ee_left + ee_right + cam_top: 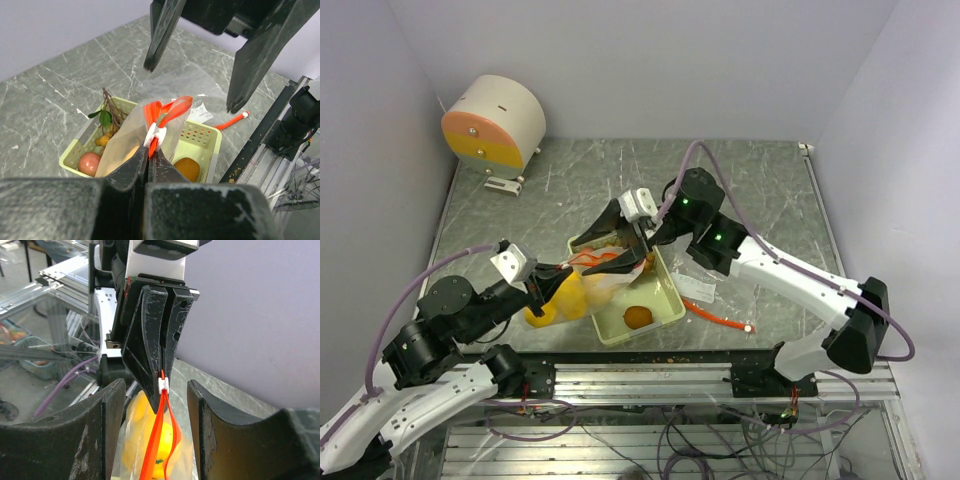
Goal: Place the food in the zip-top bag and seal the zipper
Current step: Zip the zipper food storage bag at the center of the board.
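The clear zip-top bag (575, 298) has an orange zipper (159, 440) and holds yellow round fruits (167, 442). My left gripper (148, 156) is shut on the zipper's end, just below the white slider (156, 134); it also shows in the top view (566, 271). My right gripper (156, 407) is open, its fingers (162, 35) standing either side of the zipper without touching it, over the bag's mouth (620, 250). The pale green tray (670, 300) holds an orange fruit (186, 168), a reddish apple (90, 163) and brown berries (104, 138). I cannot make out the pear.
A loose orange strip (718, 316) with a white end and a clear wrapper (695, 287) lie right of the tray. A round white and orange device (495, 125) stands at the back left. The metal rail (650, 375) runs along the table's near edge.
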You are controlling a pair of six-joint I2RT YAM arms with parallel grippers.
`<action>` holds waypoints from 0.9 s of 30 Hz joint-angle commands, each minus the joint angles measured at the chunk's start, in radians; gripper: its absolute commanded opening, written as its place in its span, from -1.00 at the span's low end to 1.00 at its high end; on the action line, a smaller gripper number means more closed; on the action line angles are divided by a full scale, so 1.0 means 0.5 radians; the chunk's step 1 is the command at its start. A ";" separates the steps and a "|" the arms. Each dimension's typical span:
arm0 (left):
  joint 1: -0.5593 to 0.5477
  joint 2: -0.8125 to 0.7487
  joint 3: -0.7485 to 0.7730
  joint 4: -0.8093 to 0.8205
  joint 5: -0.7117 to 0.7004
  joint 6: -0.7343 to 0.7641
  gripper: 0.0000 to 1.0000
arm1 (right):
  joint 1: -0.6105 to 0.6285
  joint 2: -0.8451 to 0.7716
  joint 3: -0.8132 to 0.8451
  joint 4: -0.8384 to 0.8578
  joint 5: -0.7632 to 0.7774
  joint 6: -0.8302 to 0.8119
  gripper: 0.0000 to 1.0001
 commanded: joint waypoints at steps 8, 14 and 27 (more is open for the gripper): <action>0.007 0.009 0.079 -0.046 0.051 -0.007 -0.86 | 0.003 0.196 0.067 0.386 -0.166 0.344 -0.07; 0.008 0.014 0.082 -0.037 0.048 -0.014 -0.86 | 0.007 0.231 0.083 0.407 -0.128 0.386 -0.10; 0.009 0.011 0.099 -0.054 0.035 -0.022 -0.86 | 0.020 0.338 0.131 0.382 -0.163 0.419 -0.24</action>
